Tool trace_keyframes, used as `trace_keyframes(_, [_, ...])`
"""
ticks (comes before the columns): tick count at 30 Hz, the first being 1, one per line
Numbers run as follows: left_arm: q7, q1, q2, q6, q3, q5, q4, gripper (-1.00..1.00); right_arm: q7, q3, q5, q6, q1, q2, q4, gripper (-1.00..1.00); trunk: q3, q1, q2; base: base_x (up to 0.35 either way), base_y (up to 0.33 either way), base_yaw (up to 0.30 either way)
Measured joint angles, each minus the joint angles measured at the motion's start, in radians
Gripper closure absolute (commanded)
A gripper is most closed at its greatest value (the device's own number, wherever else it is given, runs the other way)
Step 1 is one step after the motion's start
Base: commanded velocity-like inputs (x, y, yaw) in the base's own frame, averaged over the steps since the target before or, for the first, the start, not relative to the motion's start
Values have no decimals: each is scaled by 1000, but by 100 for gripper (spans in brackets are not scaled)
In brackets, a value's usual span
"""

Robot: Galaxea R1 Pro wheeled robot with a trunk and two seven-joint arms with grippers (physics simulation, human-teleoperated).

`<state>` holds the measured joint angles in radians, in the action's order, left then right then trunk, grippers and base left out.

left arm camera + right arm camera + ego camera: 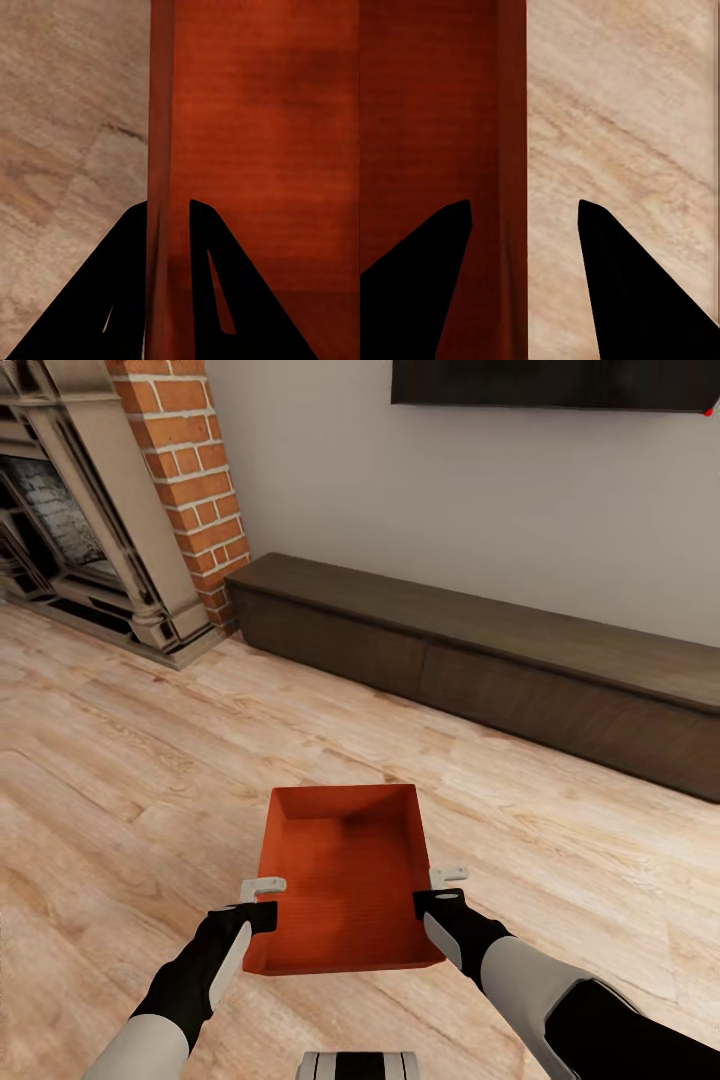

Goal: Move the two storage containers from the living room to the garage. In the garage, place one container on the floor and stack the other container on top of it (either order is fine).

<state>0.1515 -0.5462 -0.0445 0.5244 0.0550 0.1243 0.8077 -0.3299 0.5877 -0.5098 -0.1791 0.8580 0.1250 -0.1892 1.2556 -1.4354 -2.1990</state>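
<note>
One orange-red open-top storage container (345, 875) lies lengthwise just ahead of me over the living room's light plank floor (130, 780); whether it rests on the planks I cannot tell. My left gripper (262, 900) is shut on its left wall, which sits pinched between the black fingers (166, 206). My right gripper (445, 888) straddles the right wall, open, with clear gaps on both sides of the wall (523, 202). The container (262, 135) (427, 112) is empty inside. The garage is out of view.
A brick fireplace (185, 490) stands at the back left. A long low dark wood cabinet (480, 650) runs along the grey wall under a wall TV (550, 382). Open plank floor lies left and right of the container.
</note>
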Motion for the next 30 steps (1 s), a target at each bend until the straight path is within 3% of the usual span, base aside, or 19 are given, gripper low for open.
trace_keyframes(30, [0,0,-1,0,-1,-3,0,100,2,-2,2,0,0,-1,0,100,-94,115,210,0,0,0])
